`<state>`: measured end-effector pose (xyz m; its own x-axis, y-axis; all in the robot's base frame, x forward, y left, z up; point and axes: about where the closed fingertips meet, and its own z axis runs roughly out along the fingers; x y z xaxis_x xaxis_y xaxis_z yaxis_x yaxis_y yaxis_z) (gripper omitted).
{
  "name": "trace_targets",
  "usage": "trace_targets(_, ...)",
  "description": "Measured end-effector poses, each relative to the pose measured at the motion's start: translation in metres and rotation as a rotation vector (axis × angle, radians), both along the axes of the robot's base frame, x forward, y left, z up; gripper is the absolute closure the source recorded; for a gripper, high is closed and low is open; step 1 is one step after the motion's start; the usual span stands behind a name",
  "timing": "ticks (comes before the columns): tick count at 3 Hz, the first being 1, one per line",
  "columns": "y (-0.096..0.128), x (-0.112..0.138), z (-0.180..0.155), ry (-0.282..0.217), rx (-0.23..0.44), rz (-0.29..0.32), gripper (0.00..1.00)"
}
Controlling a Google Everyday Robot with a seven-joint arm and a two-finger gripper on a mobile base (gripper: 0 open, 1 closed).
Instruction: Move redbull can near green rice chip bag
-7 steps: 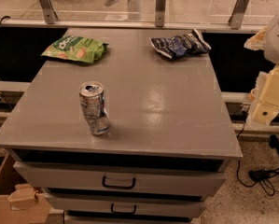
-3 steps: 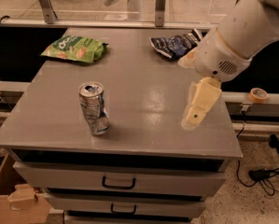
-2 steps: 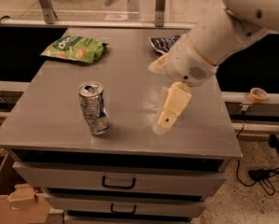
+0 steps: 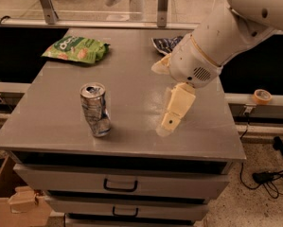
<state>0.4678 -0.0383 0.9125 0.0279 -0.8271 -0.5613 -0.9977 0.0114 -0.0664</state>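
The redbull can [image 4: 96, 110], silver and blue with a dented body, stands upright on the front left of the grey table [image 4: 131, 84]. The green rice chip bag [image 4: 76, 49] lies flat at the table's back left, well apart from the can. My gripper [image 4: 159, 99] hangs over the table's middle right, to the right of the can and not touching it. Its cream fingers [image 4: 175, 109] are spread apart and hold nothing. The white arm [image 4: 226, 32] reaches in from the upper right.
A dark blue-and-white snack bag [image 4: 163, 43] lies at the back of the table, partly hidden by my arm. Drawers [image 4: 119, 186] sit below the tabletop. A cardboard box [image 4: 13, 200] is on the floor at left, and a tape roll [image 4: 262, 96] and cables [image 4: 269, 178] at right.
My arm has swung in from the right edge and moved left over the table toward the can. The can and both bags have not moved.
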Motion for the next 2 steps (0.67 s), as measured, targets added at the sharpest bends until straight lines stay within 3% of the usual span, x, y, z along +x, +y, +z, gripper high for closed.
trace_targets(1,0.023,0.005,-0.009,0.009,0.100,0.023,0.00)
trace_targets(2,0.070,0.011,-0.024,0.042,0.267,0.076,0.00)
